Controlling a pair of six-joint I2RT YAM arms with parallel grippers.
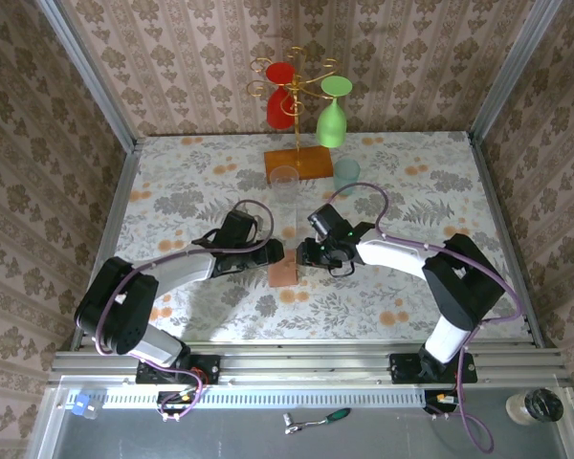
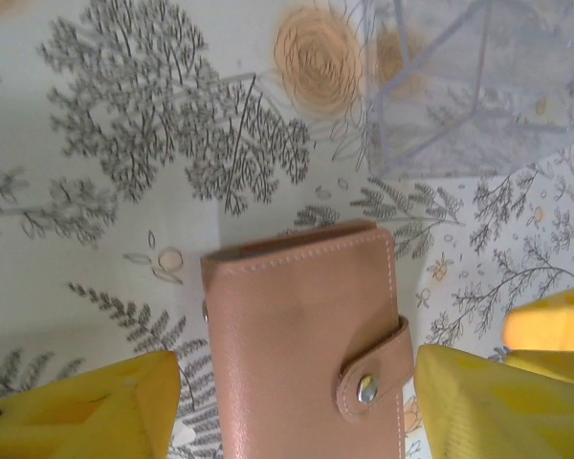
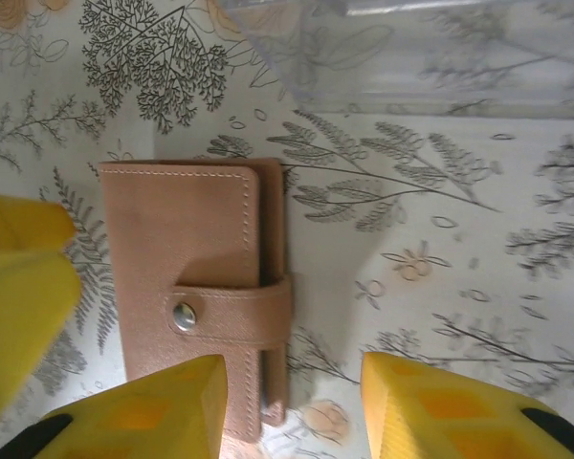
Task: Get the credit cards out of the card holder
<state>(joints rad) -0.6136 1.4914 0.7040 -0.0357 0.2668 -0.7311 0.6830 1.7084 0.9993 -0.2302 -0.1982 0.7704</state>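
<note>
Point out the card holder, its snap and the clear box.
card holder (image 2: 277, 325), left wrist view, front cover.
snap button (image 3: 184, 316), right wrist view, stud centre.
clear plastic box (image 2: 459, 96), left wrist view, side wall.

Top external: high at 6 o'clock, facing 12 | wrists: close, downward | shared: card holder (image 2: 301, 344), clear box (image 2: 478, 86)

Bright even light, soft shadows

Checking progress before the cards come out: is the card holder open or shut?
Shut: the card holder lies folded flat, its strap fastened across the edge by the snap.
</note>
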